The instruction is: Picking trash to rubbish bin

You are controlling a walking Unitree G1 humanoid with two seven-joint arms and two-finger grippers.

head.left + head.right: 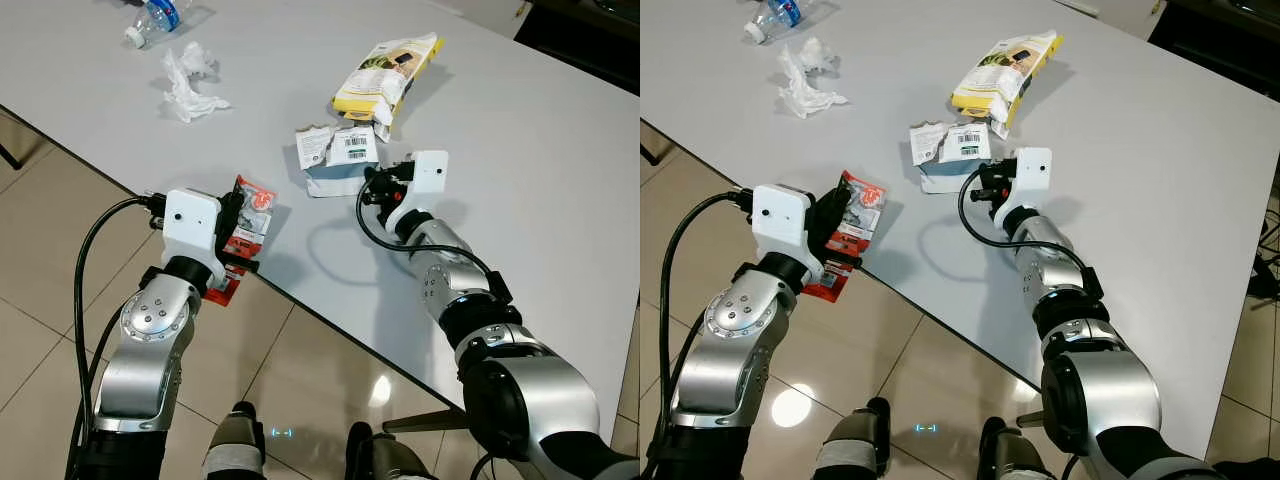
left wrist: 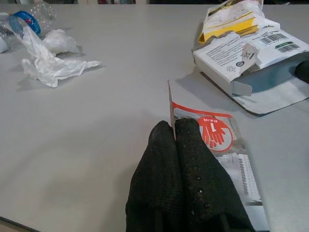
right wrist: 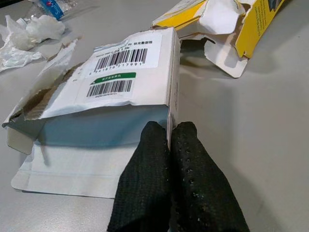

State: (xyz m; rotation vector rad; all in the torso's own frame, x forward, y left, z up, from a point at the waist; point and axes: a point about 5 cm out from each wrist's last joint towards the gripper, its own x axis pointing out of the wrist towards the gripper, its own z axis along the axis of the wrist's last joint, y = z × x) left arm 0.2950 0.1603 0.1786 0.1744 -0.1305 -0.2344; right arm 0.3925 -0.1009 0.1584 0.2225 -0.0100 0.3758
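The red packet (image 1: 247, 222) lies at the desk's (image 1: 520, 200) near edge, pinched in the left gripper (image 2: 175, 133), whose jaws are closed on its edge. Further in, the white box (image 3: 128, 77) sits torn open, and the right gripper (image 3: 169, 133) has its jaws clamped on the box's wall. Beyond lie a yellow box (image 1: 385, 72), a crumpled tissue (image 1: 190, 82) and a bottle (image 1: 155, 17). Both grasps look made; next comes lifting both pieces and carrying them to a bin, which calls for turning away.
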